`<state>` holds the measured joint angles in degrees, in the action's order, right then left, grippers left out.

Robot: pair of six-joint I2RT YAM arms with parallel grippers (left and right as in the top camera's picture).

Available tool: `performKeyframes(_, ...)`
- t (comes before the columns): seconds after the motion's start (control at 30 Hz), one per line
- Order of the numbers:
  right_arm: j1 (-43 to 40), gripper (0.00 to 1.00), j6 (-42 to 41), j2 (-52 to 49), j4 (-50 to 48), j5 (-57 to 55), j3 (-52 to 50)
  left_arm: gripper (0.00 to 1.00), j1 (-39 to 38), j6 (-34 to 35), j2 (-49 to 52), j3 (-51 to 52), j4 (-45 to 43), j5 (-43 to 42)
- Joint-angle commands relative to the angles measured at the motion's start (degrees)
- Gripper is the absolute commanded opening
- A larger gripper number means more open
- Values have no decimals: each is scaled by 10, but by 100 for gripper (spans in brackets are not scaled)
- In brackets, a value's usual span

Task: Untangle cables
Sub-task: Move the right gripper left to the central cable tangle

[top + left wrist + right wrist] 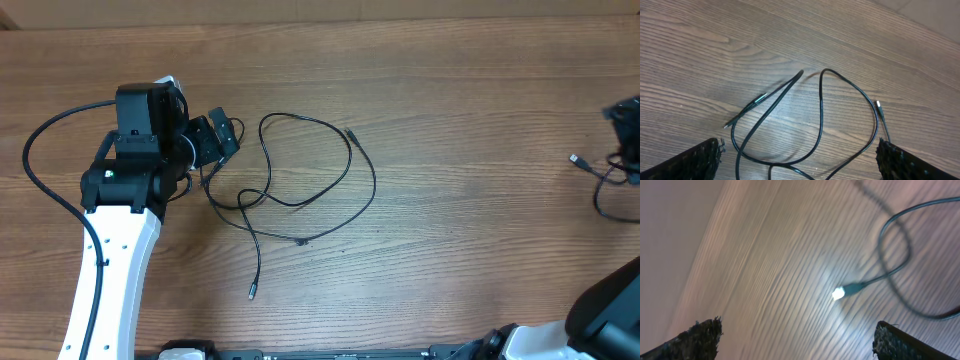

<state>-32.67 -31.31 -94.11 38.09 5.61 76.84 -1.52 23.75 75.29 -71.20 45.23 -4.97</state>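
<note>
Cables [821, 110] curl partly hidden under the left gripper [215, 138]

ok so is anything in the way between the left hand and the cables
Nothing visible is. The left hand is open right over the tangled cables, its fingers on either side of the loops, with only the wooden table beneath them.

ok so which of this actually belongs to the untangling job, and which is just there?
Part of the job:
- tangled cables, left of centre
- separate cable with a plug, near the right edge
- left gripper, open, at the tangle's left edge
- right gripper, open, above that plug

Not part of it:
- wooden table
- thick black wire fixed to the left arm
</note>
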Motion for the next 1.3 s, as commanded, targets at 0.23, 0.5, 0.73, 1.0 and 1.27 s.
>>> performKeyframes(0.23, 222, 97, 38, 30, 93, -6, 2, 100, 0, -10, 4, -12, 0, -6)
performKeyframes(0.5, 417, 95, 73, 30, 131, -17, 1, 100, 0, -11, 4, -12, 0, -6)
performKeyframes(0.73, 529, 96, 77, 24, 149, -16, 1, 99, 0, -10, 4, -12, 0, -6)
performKeyframes(1.0, 628, 100, -23, -3, 150, -14, 1, 100, 0, -10, 4, -12, 0, -6)
performKeyframes(1.27, 669, 100, -165, -3, 127, 22, 1, 100, 0, -10, 4, -12, 0, -6)
